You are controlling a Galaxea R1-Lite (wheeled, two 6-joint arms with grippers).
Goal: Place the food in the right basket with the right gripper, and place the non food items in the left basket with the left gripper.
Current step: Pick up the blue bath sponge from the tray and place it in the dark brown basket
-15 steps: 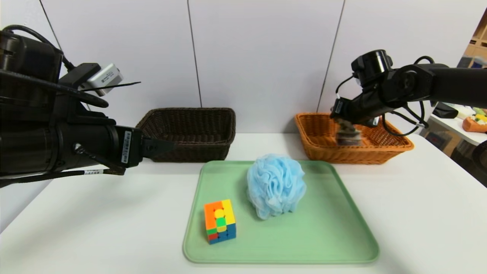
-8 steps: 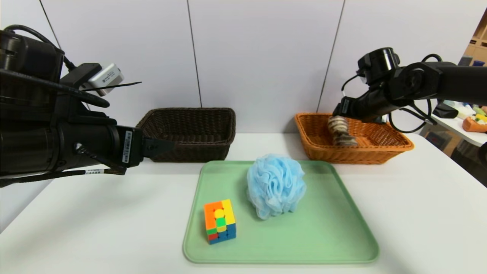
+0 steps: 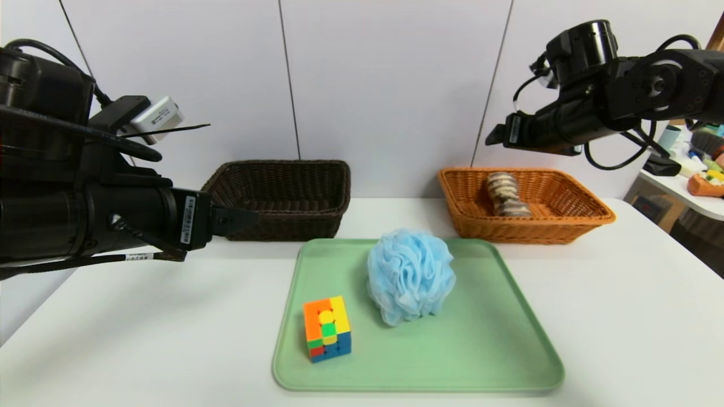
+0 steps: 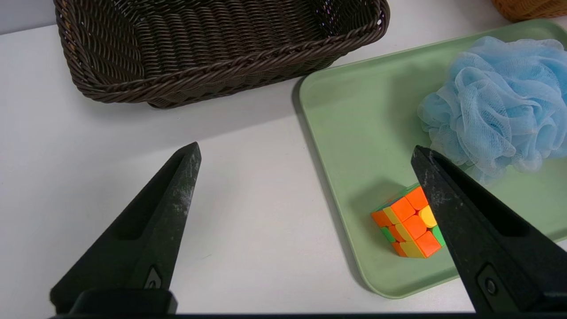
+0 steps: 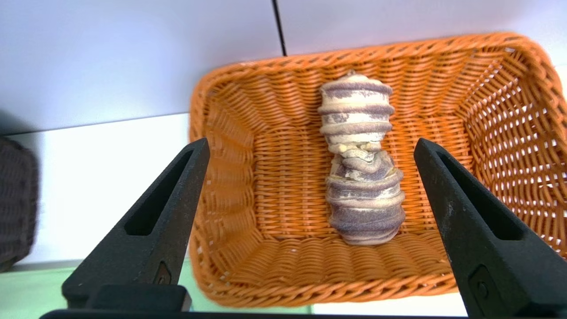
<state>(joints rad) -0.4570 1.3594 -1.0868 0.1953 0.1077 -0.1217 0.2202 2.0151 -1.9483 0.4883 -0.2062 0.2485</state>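
Observation:
The striped brown-and-cream roll (image 3: 505, 194) (image 5: 359, 161) lies inside the orange-tan right basket (image 3: 588, 217) (image 5: 230, 186). My right gripper (image 3: 492, 134) (image 5: 310, 148) hangs open well above that basket, holding nothing. The light-blue mesh puff (image 3: 409, 275) (image 4: 496, 102) and the puzzle cube (image 3: 327, 328) (image 4: 407, 221) rest on the green tray (image 3: 498, 350) (image 4: 354, 115). The dark brown left basket (image 3: 283, 198) (image 4: 212, 57) stands at the back. My left gripper (image 3: 249, 217) (image 4: 305, 153) is open, raised over the table left of the tray, in front of the dark basket.
The white table (image 3: 141, 339) runs to a pale wall behind the baskets. A side table with clutter (image 3: 701, 181) stands at the far right. Bare tabletop lies left and right of the tray.
My right gripper opened, let go of the roll into the orange basket, and rose up and back. The left arm has not moved.

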